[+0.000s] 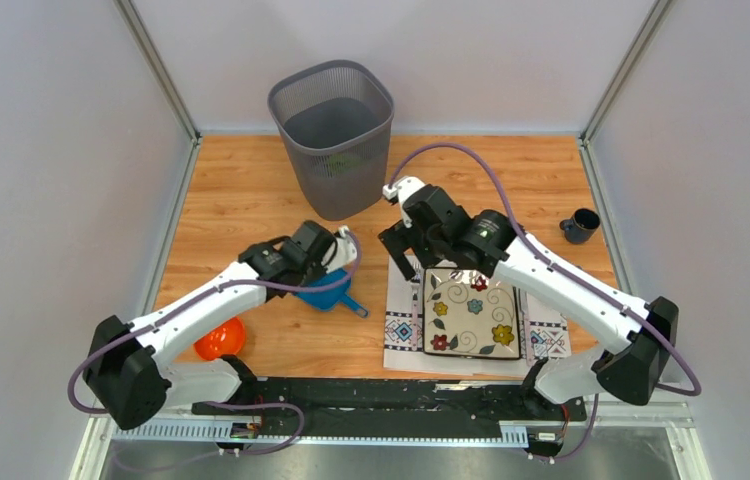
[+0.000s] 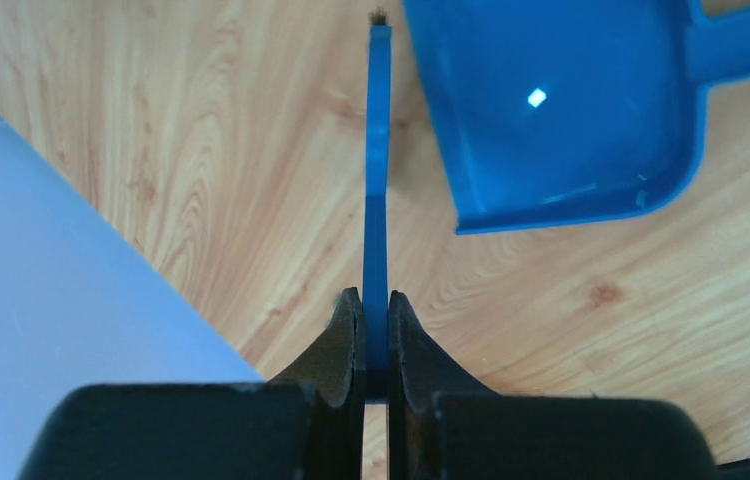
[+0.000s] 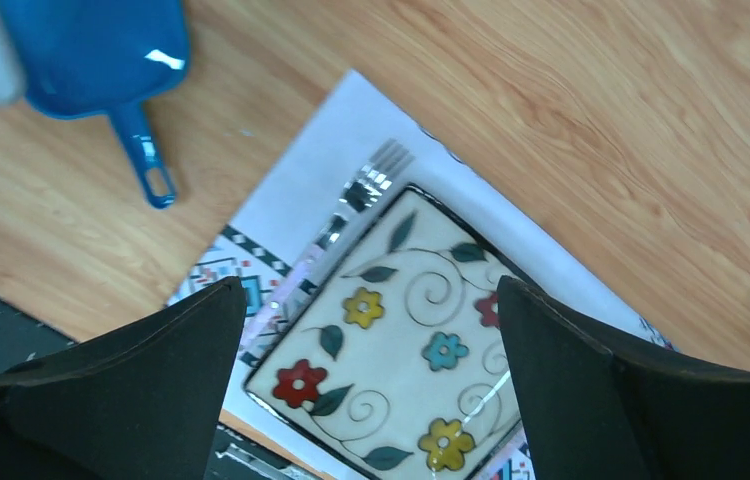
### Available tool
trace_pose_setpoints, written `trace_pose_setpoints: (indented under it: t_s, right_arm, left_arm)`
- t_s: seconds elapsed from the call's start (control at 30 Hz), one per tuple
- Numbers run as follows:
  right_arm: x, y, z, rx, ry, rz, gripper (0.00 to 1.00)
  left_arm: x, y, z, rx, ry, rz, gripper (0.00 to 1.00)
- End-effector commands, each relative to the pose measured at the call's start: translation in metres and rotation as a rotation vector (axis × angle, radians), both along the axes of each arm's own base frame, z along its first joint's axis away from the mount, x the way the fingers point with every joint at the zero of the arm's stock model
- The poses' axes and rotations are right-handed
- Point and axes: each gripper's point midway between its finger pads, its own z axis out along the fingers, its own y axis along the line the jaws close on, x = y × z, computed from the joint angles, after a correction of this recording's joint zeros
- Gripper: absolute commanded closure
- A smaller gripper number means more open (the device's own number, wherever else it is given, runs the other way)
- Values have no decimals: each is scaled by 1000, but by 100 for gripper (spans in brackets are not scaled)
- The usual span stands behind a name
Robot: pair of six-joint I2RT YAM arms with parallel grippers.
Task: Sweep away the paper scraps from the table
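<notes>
1. The paper scraps (image 1: 337,160) were hard to make out: only a faint green smudge through the mesh, low inside the grey wastebasket (image 1: 331,95). I could not tell more than that.
2. The wastebasket stood at the far edge of the bench (image 1: 241,190), beyond both grippers.
3. The left arm reached forward and inward, and the left gripper (image 2: 376,305) was clamped tight on a thin blue tool (image 2: 378,150) seen edge-on. A dark tuft at the tool's far tip was just inside the frame.
4. Just beside that tool lay the blue dustpan (image 2: 551,110), flat on the wood with its mouth toward the wrist camera. From above, the left arm hid part of it.
5. The right arm bent in from the right and the right gripper (image 3: 371,300) hung with its fingers (image 3: 151,370) spread wide, holding nothing.
6. It hovered over the flowered plate (image 3: 401,330) on the white placemat (image 3: 341,140), with a fork (image 3: 361,190) along the plate's edge.
7. At the edges, an orange bowl (image 1: 219,340) sat half-hidden beside the left arm, and a dark cup (image 1: 581,225) stood far right.
</notes>
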Motion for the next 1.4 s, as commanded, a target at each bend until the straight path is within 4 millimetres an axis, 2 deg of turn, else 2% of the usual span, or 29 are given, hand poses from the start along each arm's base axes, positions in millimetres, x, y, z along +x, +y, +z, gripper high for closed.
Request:
trace_pose_setpoints:
  t_s: [0.0, 0.2, 0.27, 0.3, 0.37, 0.4, 0.43, 0.47, 0.6, 0.73, 0.77, 0.8, 0.83, 0.87, 0.9, 0.93, 0.97, 1.0, 1.03, 1.07, 1.1, 1.13, 1.17, 1.23, 1.27, 1.33, 1.37]
  right_arm:
    - [6, -27, 4, 7, -29, -108, 0]
    - [4, -29, 2, -1, -16, -111, 0]
    - [6, -31, -1, -12, -14, -117, 0]
    - [6, -30, -1, -14, -14, -114, 0]
    - [9, -33, -4, -30, -16, -125, 0]
    - [11, -34, -6, -38, -14, -131, 0]
    - [12, -35, -7, -41, -12, -139, 0]
    - [16, -39, -9, -44, -8, -154, 0]
    - [26, -47, -10, -20, -8, -189, 0]
    - [33, -54, -7, 37, -9, -199, 0]
    - [42, -59, -5, 65, -17, -222, 0]
    - [44, -63, -10, 74, -8, -231, 0]
    - [45, -63, -6, 110, -8, -225, 0]
    - [53, -72, -6, 130, -16, -252, 0]
    - [58, -73, -6, 167, -34, -260, 0]
    - [60, -75, -5, 202, -38, -263, 0]
    - [72, -83, 9, 267, -96, -299, 0]
    - [77, -89, 12, 297, -115, -320, 0]
    - [77, -96, 1, 318, -100, -347, 0]
    - [89, -112, 14, 362, -162, -397, 0]
    - [93, -121, 12, 371, -180, -426, 0]
    - [96, -135, 6, 363, -200, -474, 0]
    - [105, -152, 9, 367, -240, -529, 0]
    - [109, -172, 8, 343, -281, -602, 0]
    - [114, -182, 10, 339, -308, -647, 0]
    - [118, -198, 10, 311, -348, -724, 0]
    - [120, -200, 6, 301, -364, -734, 0]
  left_arm:
    - [-1, 1, -16, 118, -83, -10, 100]
    - [-14, -20, -40, 124, -38, -93, 100]
    - [-27, -34, -46, 60, 46, -143, 98]
    - [-33, -39, -48, 37, 80, -166, 83]
    - [-51, -52, -51, -35, 182, -212, 63]
    - [-57, -57, -50, -62, 215, -229, 39]
    - [-67, -66, -46, -109, 269, -262, 27]
    - [-71, -71, -44, -133, 294, -277, 22]
    - [-90, -89, -24, -220, 395, -349, 21]
    - [-98, -106, 11, -326, 438, -420, 21]
    - [-95, -108, 18, -364, 435, -411, 21]
    - [-76, -104, 28, -427, 402, -352, 20]
    - [-70, -106, 36, -504, 410, -335, 20]
    - [-57, -101, 40, -554, 396, -267, 20]
    - [-24, -84, 45, -604, 320, -155, 20]
    - [-9, -73, 46, -621, 284, -91, 20]
    - [2, -65, 47, -649, 258, -54, 20]
    - [20, -46, 44, -689, 214, 7, 20]
    - [20, -47, 50, -771, 215, -17, 19]
    - [23, -42, 51, -816, 207, -17, 19]
    - [28, -27, 44, -856, 190, 14, 19]
    - [27, -24, 46, -885, 172, -6, 19]
    - [31, -15, 41, -876, 142, 25, 19]
    - [48, 20, 19, -807, 49, 164, 19]
    - [53, 31, 13, -788, 23, 219, 18]
    - [68, 70, -4, -722, -73, 377, 18]
    - [71, 79, -8, -737, -100, 441, 18]
